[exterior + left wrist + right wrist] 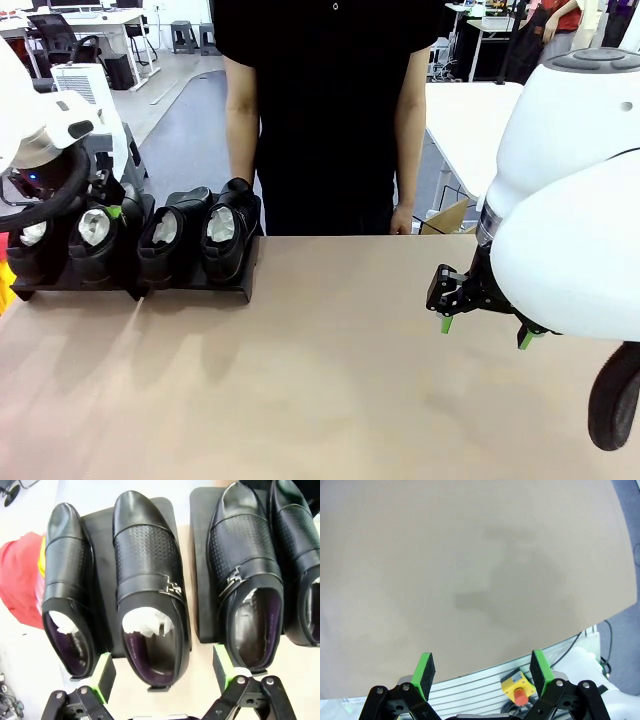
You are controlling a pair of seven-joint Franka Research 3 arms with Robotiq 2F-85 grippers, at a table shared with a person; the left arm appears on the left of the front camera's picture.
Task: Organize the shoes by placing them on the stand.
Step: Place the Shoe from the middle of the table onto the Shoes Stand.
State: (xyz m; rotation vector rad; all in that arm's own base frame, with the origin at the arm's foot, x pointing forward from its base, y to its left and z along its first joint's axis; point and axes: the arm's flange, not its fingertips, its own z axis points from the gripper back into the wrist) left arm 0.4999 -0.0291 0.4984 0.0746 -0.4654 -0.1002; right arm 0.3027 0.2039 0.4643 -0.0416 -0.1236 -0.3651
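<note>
Your table carries the stand at its far left corner, and four shoes sit side by side on it, heels toward you. Your left gripper hangs just above the second shoe from the stand's left end, jaws spread and holding nothing; lift it straight up so the pads clear the heel rim. Your right gripper hovers released, well to the stand's right. The person's hand rests behind the stand; avoid it.
</note>
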